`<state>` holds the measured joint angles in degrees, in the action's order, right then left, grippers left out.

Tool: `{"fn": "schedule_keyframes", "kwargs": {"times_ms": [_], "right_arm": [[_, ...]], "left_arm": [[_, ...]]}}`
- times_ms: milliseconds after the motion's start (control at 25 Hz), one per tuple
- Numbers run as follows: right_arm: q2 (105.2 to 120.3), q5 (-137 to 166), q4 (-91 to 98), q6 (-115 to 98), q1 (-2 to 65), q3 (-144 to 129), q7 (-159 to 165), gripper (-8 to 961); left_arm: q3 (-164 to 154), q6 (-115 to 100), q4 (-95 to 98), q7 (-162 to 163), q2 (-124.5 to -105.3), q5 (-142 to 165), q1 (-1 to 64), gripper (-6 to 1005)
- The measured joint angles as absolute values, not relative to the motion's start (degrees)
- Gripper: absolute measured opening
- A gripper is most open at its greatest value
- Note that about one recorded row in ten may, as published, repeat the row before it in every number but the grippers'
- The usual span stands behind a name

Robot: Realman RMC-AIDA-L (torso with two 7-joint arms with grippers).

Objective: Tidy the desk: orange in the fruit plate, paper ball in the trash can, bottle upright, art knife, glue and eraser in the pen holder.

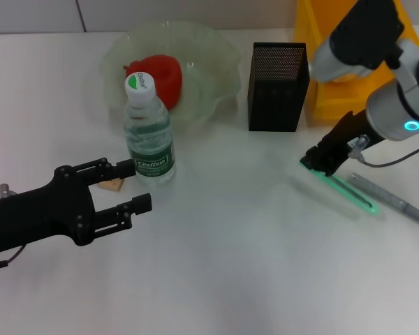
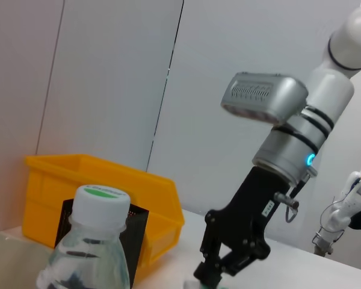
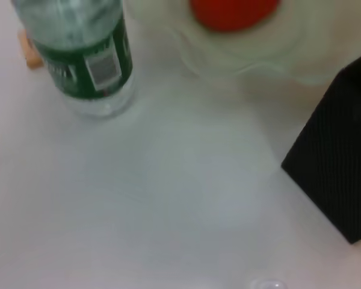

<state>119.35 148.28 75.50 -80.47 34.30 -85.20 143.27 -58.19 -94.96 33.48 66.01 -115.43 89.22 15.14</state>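
Art knife (image 1: 348, 192) end under lowered right gripper (image 1: 320, 162), jaws' state unclear, left gripper (image 1: 133, 185) released beside bottle (image 1: 149, 132)

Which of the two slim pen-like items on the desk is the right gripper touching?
The art knife, mint-green: the right gripper is at its upper end. The grey glue lies beside it, untouched.

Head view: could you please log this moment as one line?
right tool: at knife tip | left tool: open near bottle | orange: in plate
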Motion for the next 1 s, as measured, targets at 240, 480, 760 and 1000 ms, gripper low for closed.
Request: {"fn": "schedule_keyframes", "kwargs": {"times_ms": [240,480,760,1000], "right_arm": [[119.38,136.7,84.0,-80.1,28.2,-76.6,138.8,85],[119.33,106.3,77.2,-72.9,22.5,-65.2,119.9,85],[119.31,78.5,50.8,-71.4,25.2,-57.1,93.6,84],[119.42,62.3,30.7,-70.9,30.7,-56.8,72.8,83]], "left_arm": [[-58.2,-95.2,33.5,66.0,-115.58,89.2,14.8,665],[-58.2,-95.3,33.5,65.6,-115.85,89.2,14.6,665],[-58.4,-95.4,33.2,65.3,-116.51,89.2,14.4,665],[-58.2,-95.4,31.3,63.8,-116.73,89.3,14.6,664]]}}
